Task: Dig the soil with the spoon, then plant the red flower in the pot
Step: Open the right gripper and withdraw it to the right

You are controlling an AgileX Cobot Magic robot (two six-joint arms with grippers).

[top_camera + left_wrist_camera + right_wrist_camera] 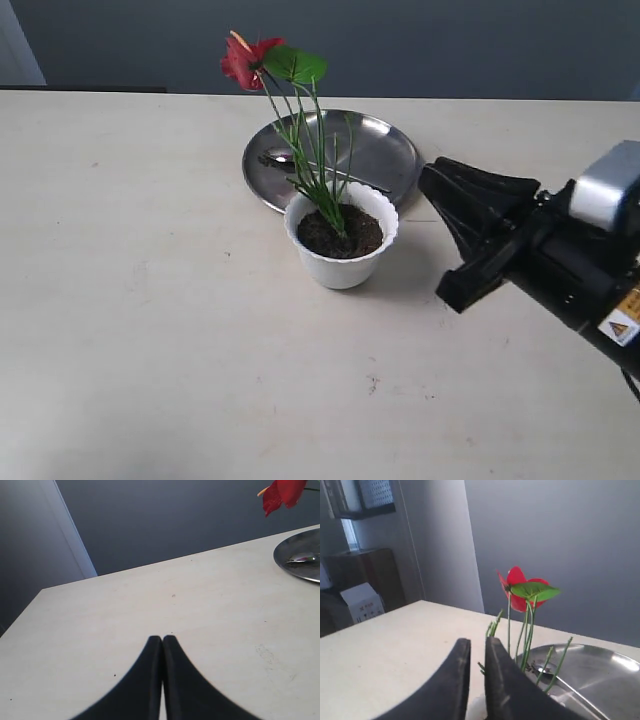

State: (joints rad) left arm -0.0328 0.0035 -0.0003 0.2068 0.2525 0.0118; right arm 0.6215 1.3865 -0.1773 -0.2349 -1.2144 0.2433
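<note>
The red flower [245, 58] stands upright with its green stems [318, 165] set in the dark soil [345, 236] of the white scalloped pot [341, 262]. Behind the pot, the spoon [280, 158] lies on the round steel plate [385, 150]. My right gripper [432, 185] hovers just right of the pot, its jaws a narrow gap apart and empty. In the right wrist view the gripper [477, 642] points at the stems [525, 635], flower [516, 580] and spoon [545, 670]. My left gripper [162, 639] is shut on nothing, over bare table, far from the flower [282, 492].
The pale table [140, 300] stretches left of and in front of the pot. The steel plate [300, 557] sits close behind the pot, toward the table's far edge. A dark wall rises beyond that edge. The right arm's body [570, 270] fills the right side.
</note>
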